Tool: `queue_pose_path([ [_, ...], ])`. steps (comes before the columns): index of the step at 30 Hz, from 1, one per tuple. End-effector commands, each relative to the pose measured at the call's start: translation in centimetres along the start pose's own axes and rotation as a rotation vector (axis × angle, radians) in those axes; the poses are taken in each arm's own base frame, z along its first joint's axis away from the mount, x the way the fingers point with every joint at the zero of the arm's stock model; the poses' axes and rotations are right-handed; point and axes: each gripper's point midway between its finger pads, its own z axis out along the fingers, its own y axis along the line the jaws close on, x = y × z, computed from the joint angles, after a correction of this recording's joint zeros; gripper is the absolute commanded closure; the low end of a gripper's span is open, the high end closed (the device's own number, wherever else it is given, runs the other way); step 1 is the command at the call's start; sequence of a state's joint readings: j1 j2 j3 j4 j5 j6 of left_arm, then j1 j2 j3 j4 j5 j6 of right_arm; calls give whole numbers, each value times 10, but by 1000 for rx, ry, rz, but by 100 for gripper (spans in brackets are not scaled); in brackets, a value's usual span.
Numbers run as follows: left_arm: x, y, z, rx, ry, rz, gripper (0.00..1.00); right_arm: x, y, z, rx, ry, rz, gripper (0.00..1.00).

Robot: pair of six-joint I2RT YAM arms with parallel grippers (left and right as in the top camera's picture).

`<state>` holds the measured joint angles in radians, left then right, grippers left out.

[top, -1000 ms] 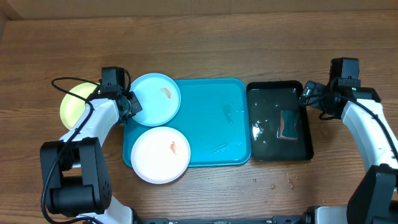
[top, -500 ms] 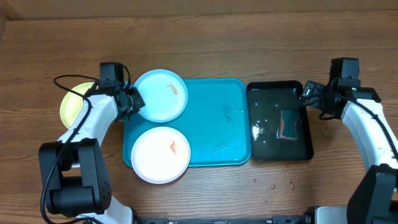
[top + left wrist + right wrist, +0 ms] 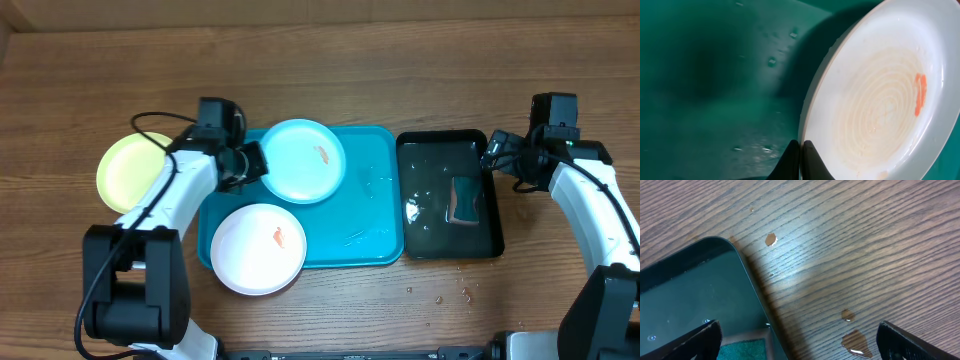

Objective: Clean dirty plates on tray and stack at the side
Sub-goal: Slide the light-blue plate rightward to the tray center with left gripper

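My left gripper is shut on the left rim of the light blue plate, holding it over the back of the turquoise tray. An orange smear marks that plate. In the left wrist view the fingertips pinch the plate by its edge, above the wet tray. A white plate with an orange smear lies at the tray's front left. The yellow-green plate rests on the table to the left. My right gripper hangs open at the black tray's far right corner.
A glossy black tray to the right of the turquoise one holds water and a green sponge. Water drops lie on the wooden table beside it and near the front.
My left gripper has carried the light blue plate to the right, from the tray's back left corner to over its back middle. The right arm has stayed still.
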<state>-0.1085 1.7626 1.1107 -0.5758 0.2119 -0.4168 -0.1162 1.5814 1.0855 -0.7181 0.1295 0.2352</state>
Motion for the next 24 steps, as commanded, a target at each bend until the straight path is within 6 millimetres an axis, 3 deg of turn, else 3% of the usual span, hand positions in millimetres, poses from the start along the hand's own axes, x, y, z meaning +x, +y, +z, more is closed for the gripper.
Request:
queue_pose_path([
  [1,-2,-26,-10,35,-27,45,96,-9,2,-6,-12,-28,9,0],
  [11,24,-49,-3,-24,-7,130,96,-9,2,-6,-12,-28,9,0],
  [24,41,-54,5,-86,-11,122,96,-9,2,-6,-12,-28,9,0],
])
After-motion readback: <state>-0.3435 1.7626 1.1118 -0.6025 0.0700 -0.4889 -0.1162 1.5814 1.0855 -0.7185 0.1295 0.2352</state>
